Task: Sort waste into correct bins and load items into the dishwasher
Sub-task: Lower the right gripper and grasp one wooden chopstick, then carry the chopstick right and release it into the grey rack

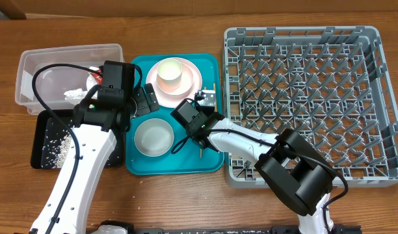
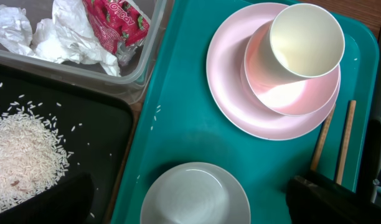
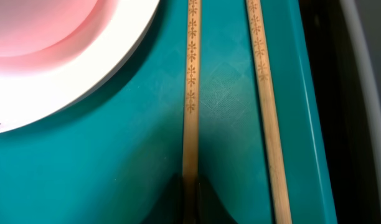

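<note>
The right gripper [image 3: 190, 194] has its jaws clenched on the middle of the inner chopstick [image 3: 192, 93], one dark fingertip on each side of the thin wood, low against the teal tray [image 3: 116, 174]. The hold sits close to the stick's middle rather than its tip, but the free ends could still droop or swing once lifted; a slow, straight rise should keep it from pivoting in the pads. The outer chopstick [image 3: 265, 93] lies just beside it, roughly parallel and untouched, so the lift ought to go upward before any sideways travel, or the pair may knock together. The pink plate [image 3: 53, 56] is close on the other side, its rim near the held stick without clearly touching it, which is another reason to avoid sweeping across. Beyond the tray's right edge stands the dish rack [image 1: 374, 97], where the stick should be laid low between pegs so it cannot slip through the grid. The left gripper [image 1: 144, 101] hangs released and empty above the tray, clear of this work.
</note>
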Controlling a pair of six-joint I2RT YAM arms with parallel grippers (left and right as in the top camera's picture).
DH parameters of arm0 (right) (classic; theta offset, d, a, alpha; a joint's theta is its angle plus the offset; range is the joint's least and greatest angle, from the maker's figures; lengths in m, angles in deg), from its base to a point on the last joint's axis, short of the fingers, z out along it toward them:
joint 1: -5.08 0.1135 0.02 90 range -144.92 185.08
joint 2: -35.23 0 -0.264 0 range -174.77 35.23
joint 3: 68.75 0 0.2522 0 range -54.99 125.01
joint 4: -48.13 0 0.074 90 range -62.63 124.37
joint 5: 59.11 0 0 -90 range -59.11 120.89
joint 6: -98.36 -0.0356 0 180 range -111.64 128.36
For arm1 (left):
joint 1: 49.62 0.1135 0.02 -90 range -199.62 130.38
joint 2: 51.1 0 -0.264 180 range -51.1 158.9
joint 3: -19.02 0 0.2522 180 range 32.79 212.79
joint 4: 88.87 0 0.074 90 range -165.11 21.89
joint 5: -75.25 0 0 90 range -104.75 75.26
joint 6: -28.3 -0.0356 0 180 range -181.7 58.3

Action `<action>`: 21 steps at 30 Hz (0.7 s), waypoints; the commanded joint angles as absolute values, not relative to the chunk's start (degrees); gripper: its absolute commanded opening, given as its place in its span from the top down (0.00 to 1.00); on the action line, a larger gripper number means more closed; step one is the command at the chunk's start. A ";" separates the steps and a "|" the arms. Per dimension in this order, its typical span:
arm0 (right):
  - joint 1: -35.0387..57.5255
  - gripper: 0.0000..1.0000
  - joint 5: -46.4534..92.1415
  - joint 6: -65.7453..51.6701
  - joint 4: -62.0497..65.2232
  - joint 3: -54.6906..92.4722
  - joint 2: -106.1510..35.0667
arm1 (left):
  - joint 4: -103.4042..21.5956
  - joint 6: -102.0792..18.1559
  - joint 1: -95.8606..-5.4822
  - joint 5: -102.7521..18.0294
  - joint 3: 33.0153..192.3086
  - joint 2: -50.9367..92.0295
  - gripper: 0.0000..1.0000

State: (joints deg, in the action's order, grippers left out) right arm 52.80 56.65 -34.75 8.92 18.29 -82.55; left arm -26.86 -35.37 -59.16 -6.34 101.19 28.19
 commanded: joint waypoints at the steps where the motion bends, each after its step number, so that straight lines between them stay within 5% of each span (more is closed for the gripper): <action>1: 52.85 0.96 55.27 -34.93 7.48 19.05 -83.27 | -26.95 -36.64 -59.12 -5.75 101.86 27.64 0.00; 21: 52.56 0.96 66.24 -22.93 -1.75 21.59 -62.13 | -26.95 -36.64 -59.12 -5.75 101.86 27.64 0.00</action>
